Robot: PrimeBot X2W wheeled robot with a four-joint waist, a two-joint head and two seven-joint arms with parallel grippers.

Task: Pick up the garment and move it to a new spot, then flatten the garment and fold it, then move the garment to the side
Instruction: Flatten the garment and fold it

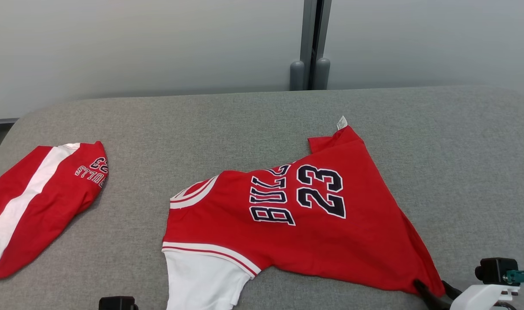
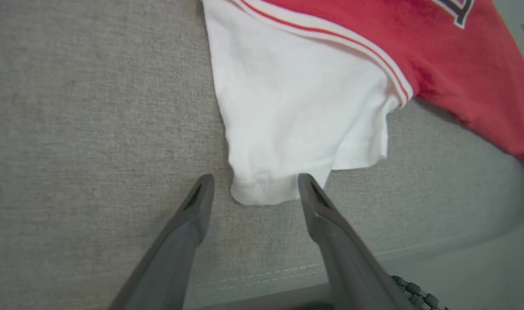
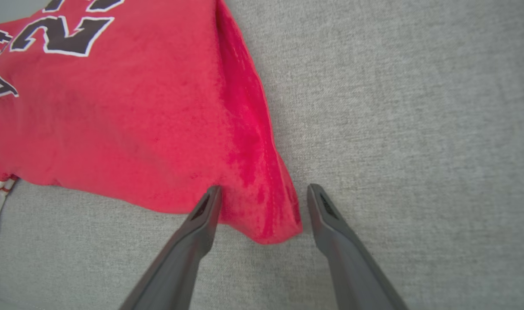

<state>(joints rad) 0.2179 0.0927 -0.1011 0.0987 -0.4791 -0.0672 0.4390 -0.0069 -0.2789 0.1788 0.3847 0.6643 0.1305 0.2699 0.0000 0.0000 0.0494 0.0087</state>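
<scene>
1. At the far left of the grey bench [image 1: 262, 125] we see a second red garment [image 1: 42, 202] with a white stripe. It lies bunched, and the head view's left edge cuts it off.
2. The left fingers [image 2: 188, 224] stand wide apart and grip nothing. The hem tip of the white sleeve [image 2: 287, 107] lies between their tips, and one finger sits right at the sleeve's edge.
3. The jersey [image 1: 313, 224], red with "23" in dark numerals, lies spread but rumpled at mid-bench. Its collar points left, and a white tag [image 1: 342, 122] sticks out at its far corner.
4. The right fingers [image 3: 201, 224] are also wide apart and straddle the jersey's near right corner. The cloth sits between them unpinched, though one finger overlaps its edge.
5. In the head view the sleeve's lower end runs off the bottom edge, and a fold swallows the end of the lettering. We cannot tell whether either pair of fingertips presses on the bench.
</scene>
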